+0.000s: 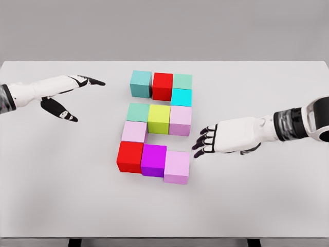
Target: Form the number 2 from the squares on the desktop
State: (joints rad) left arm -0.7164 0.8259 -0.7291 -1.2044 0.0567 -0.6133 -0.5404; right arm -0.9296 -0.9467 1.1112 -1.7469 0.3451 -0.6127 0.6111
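The coloured cubes (157, 128) sat mid-frame on the white desk (267, 206), already shaped like a 2. They looked light, rigid and smooth-sided, best nudged or pinched across opposite flat faces. Right hand (226, 138) hovered nearby, fingers loosely curled, empty; left hand (67, 92) spread at upper left.

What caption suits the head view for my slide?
Colored cubes form a 2 on the white table; open left hand and right hand rest beside.

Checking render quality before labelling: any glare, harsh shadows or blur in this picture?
Head view: even, soft lighting, no glare on the white table; faint shadows beneath the blocks and right hand; block edges slightly soft, overall mildly blurred; no visible distortion.
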